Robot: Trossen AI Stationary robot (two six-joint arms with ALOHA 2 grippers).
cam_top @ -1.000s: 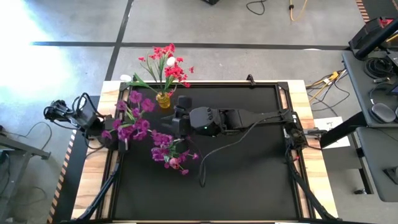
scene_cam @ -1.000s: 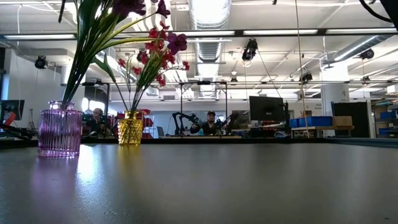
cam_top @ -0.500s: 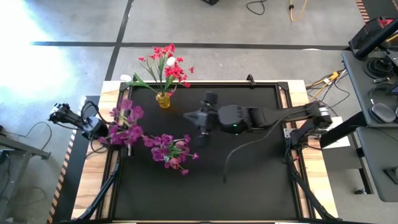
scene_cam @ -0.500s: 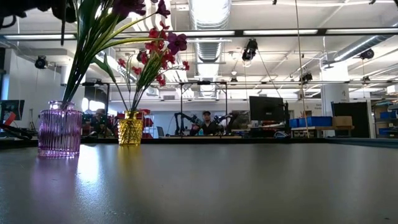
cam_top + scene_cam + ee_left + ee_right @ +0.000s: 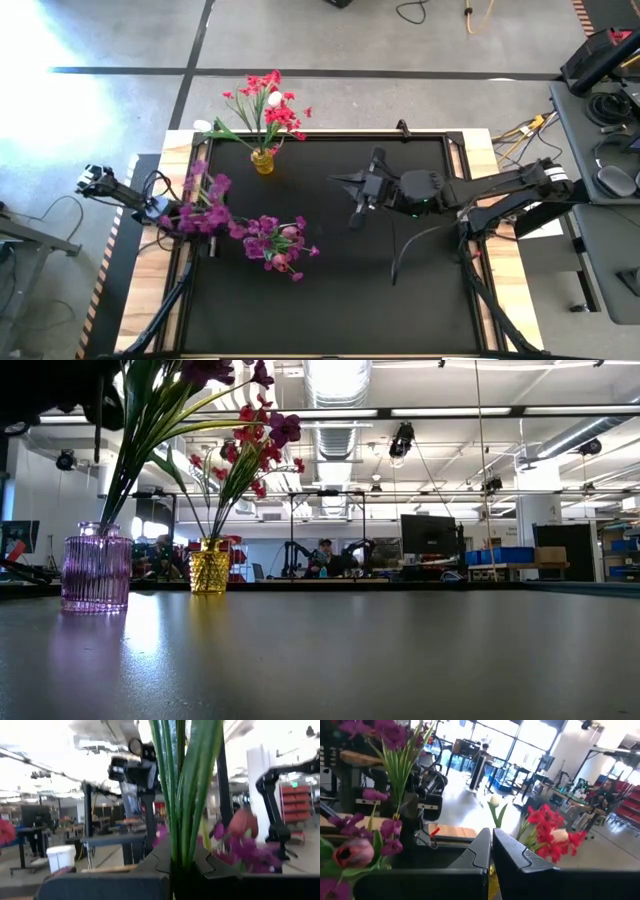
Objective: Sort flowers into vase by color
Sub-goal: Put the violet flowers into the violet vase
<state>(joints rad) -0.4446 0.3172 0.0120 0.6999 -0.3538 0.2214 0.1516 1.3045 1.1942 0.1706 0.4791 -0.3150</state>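
Left gripper [image 5: 182, 862] clamped on purple flower stems [image 5: 182, 795]; right gripper [image 5: 340, 180] closed, empty, mid-table

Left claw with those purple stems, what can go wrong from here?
1. The left claw is shut on purple flower stems whose blooms hang beside the flowers in the purple vase; moving could snag them and tip it.
2. The stems could slip or bend.
3. The right claw, shut and empty, sits mid-table; the yellow vase is nearby.
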